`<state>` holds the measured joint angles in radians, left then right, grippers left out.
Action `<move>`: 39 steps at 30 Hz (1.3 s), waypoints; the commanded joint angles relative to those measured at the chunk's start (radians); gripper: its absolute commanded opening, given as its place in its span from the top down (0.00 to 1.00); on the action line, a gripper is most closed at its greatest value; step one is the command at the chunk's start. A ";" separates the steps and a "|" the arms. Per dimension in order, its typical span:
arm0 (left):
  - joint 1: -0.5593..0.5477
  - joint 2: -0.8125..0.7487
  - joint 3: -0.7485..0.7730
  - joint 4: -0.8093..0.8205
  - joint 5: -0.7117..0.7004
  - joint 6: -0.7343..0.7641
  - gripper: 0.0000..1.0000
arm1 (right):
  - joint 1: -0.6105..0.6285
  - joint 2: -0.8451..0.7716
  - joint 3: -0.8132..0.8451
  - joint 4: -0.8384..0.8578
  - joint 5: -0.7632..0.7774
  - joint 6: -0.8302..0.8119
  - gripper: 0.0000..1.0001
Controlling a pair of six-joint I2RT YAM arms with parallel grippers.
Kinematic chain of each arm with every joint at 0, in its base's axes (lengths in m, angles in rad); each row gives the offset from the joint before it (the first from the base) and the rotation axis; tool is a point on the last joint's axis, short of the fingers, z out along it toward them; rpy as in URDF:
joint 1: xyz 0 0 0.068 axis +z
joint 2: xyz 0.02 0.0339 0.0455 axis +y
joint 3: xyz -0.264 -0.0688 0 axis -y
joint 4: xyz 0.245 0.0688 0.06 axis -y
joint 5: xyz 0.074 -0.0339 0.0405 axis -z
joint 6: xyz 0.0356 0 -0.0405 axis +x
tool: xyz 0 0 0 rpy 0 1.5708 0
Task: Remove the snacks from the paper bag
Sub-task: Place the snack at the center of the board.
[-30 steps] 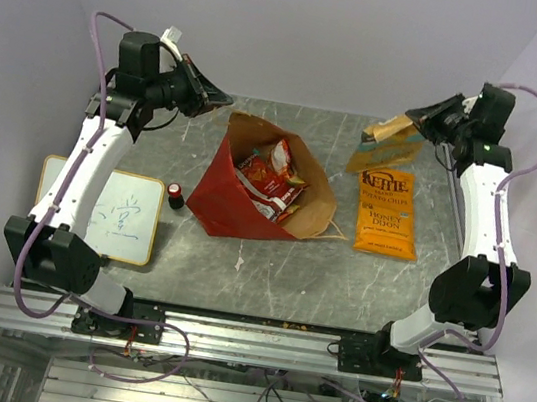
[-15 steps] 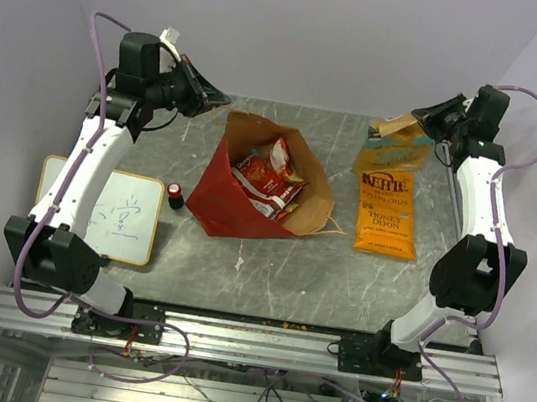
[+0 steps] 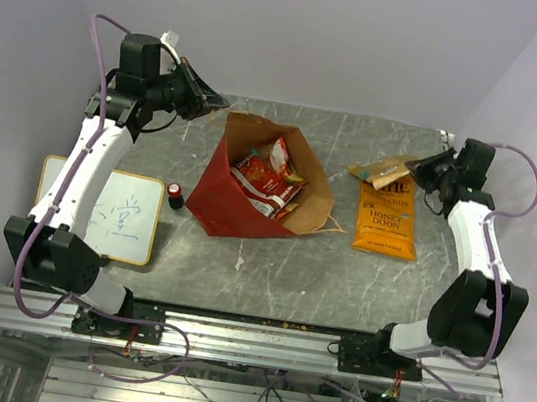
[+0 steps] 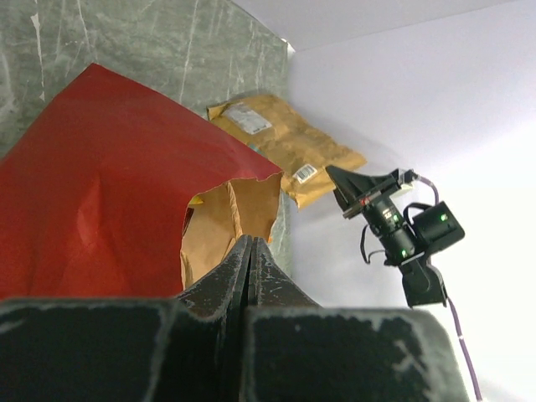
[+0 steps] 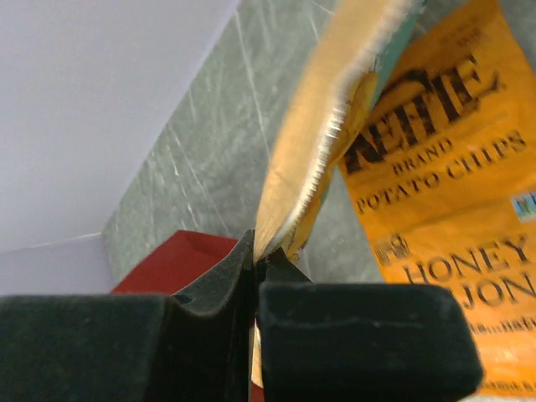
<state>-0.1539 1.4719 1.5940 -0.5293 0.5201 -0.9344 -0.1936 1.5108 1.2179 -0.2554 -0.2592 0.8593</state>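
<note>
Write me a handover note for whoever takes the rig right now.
Left gripper: shut, apparently pinching the far rim of the paper bag and holding it open.
Right gripper: shut on the edge of a tan-orange packet, over the far end of the Kettle chip bag.
Done: the Kettle chip bag lies on the table, right of the paper bag.
Left: set the held packet down, then take the red packets out of the paper bag.

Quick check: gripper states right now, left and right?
Left gripper: closed, pinching the paper bag's rim.
Right gripper: closed on the edge of a tan snack packet, over the orange chip bag.
</note>
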 commanded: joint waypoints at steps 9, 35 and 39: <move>0.007 -0.049 0.007 -0.023 -0.008 0.011 0.93 | -0.004 -0.220 -0.209 -0.128 0.185 0.003 1.00; 0.007 -0.066 -0.031 0.040 0.028 0.016 0.87 | -0.003 -0.259 -0.583 -0.250 0.213 0.118 0.89; 0.007 -0.062 -0.035 0.041 0.033 0.016 0.87 | -0.003 -0.308 -0.585 -0.303 0.238 0.077 0.69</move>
<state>-0.1539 1.4399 1.5639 -0.5240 0.5240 -0.9306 -0.1936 1.2411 0.6479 -0.4953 -0.0402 0.9878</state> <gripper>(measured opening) 0.126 0.245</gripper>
